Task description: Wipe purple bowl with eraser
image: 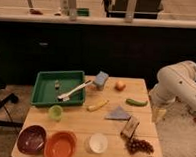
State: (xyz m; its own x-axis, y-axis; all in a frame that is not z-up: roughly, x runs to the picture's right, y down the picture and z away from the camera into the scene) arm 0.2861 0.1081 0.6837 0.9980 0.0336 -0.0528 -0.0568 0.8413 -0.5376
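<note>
The purple bowl (31,139) stands at the table's front left corner, next to the orange bowl (60,145). The eraser (130,126), a small tan block with dark edges, lies tilted near the front right, just behind a bunch of grapes (140,144). My white arm (179,83) reaches in from the right. My gripper (158,114) hangs just off the table's right edge, right of the eraser and far from the purple bowl. It holds nothing that I can see.
A green tray (43,92) at back left holds a white brush (73,91) and a small item. Also on the wooden table (73,124): blue-grey block (101,79), orange fruit (120,85), green vegetable (136,102), banana (98,105), grey cloth (118,114), green cup (55,112), white bowl (98,142).
</note>
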